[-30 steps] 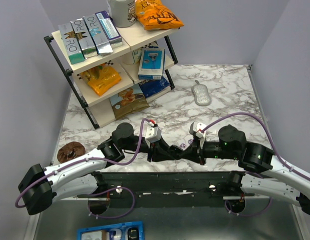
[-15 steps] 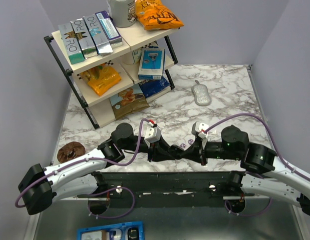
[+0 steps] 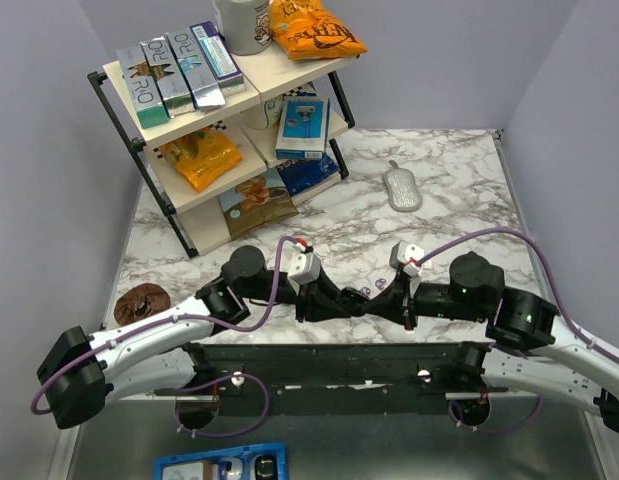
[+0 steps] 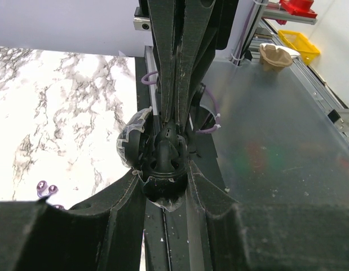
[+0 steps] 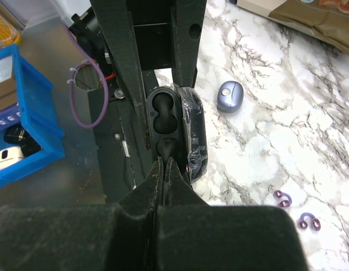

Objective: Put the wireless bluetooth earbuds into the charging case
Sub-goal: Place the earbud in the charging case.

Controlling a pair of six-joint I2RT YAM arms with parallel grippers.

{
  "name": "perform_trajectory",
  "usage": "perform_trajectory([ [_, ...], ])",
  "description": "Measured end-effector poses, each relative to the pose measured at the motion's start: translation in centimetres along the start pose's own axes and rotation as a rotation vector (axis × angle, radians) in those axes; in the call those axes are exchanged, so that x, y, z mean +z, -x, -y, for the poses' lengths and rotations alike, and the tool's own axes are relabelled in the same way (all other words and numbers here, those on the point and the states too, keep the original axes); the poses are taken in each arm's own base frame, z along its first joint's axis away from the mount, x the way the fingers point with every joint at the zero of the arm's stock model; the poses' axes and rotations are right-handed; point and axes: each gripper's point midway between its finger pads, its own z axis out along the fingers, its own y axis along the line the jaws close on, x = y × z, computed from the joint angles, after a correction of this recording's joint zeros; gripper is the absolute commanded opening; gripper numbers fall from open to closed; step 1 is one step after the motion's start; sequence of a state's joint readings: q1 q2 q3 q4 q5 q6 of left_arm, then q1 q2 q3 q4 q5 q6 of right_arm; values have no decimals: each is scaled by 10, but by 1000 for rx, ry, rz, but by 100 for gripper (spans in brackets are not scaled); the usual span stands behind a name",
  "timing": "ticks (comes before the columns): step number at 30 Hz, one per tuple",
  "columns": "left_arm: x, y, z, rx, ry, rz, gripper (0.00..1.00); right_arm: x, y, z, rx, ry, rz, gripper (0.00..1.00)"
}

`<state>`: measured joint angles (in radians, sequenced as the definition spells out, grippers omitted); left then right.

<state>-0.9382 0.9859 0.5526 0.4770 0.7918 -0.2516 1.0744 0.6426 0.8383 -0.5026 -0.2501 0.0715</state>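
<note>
Because the black earbud [image 5: 166, 148] is a tiny, hard, glossy piece, we treat it as almost weightless and liable to squirt out of a pinch. Our right gripper [image 5: 162, 164] has its fingers pressed nearly together on the bud's near end, at the lower well of the black charging case [image 5: 162, 110]. Our left gripper [image 4: 163, 172] clamps that open case by its long sides, close to the table's near edge, with the lid [image 5: 194, 132] swung aside. We judge the shell stiff but slick, so a hold across the base, clear of hinge and wells, suits it. The purple earbuds [image 5: 283, 198] lie loose on the marble table [image 5: 259, 141], apart from the shut lavender-blue charging case [image 5: 229, 96]. We would pinch those lightly by the bulb.
</note>
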Motion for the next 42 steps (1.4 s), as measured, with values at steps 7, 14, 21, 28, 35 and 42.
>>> perform_trajectory([
  [7,2,-3,-1,-6,6,-6,0,-4,4,2,0,-17,22,1],
  [14,2,-10,-2,-21,13,-19,0,-3,12,1,-7,-13,58,1],
  [21,2,-9,-4,-19,24,-15,0,-4,8,1,-6,-13,56,1],
  [28,0,-11,-4,-11,30,-3,0,-12,13,-1,-14,-11,92,1],
  [35,1,-6,-3,1,28,19,0,-13,14,-2,-15,-10,95,1],
  [42,1,-1,-2,5,24,37,0,-10,6,-1,-3,-11,76,1],
])
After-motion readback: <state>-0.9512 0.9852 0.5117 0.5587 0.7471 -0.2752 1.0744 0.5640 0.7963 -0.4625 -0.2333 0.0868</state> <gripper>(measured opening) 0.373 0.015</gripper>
